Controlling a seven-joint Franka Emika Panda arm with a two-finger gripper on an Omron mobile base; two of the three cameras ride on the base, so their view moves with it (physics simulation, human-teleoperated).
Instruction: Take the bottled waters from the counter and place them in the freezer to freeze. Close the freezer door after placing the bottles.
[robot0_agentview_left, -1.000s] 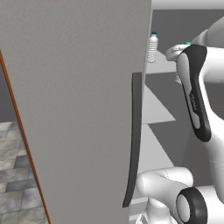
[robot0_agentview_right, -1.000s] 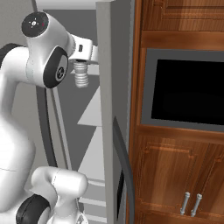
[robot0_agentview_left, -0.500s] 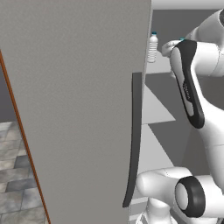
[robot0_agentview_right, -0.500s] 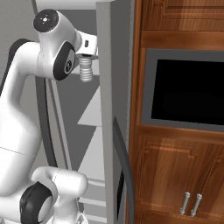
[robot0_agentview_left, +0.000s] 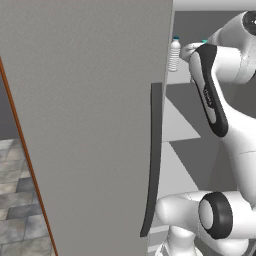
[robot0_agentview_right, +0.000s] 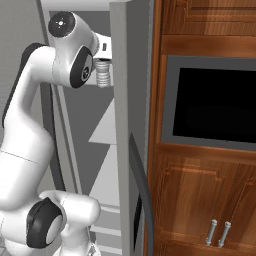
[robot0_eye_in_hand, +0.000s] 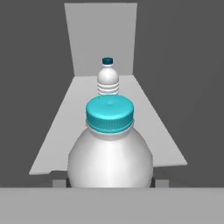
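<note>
One bottled water (robot0_eye_in_hand: 109, 144) with a teal cap fills the near part of the hand view, and my gripper (robot0_agentview_right: 103, 65) is shut on it. This held bottle (robot0_agentview_right: 103, 77) hangs at the freezer's upper shelf level, just beside the other door's edge. A second bottled water (robot0_eye_in_hand: 107, 78) stands upright further back on the pale freezer shelf (robot0_eye_in_hand: 61, 131); the same standing bottle (robot0_agentview_left: 174, 55) shows past the open freezer door (robot0_agentview_left: 90, 125). That door's dark bar handle (robot0_agentview_left: 152, 160) runs down its edge. The counter is out of view.
The refrigerator's other grey door (robot0_agentview_right: 131, 100) with a dark handle (robot0_agentview_right: 142, 190) stands right of the arm. Beyond it is a black wall oven (robot0_agentview_right: 215, 105) in brown wooden cabinets (robot0_agentview_right: 200, 200). Lower freezer shelves (robot0_agentview_left: 180, 120) lie beneath. Grey floor tiles (robot0_agentview_left: 20, 200) show at lower left.
The arm has lifted and reached further into the freezer, carrying the held bottle up and inward. The bottle on the shelf and the doors have not moved.
</note>
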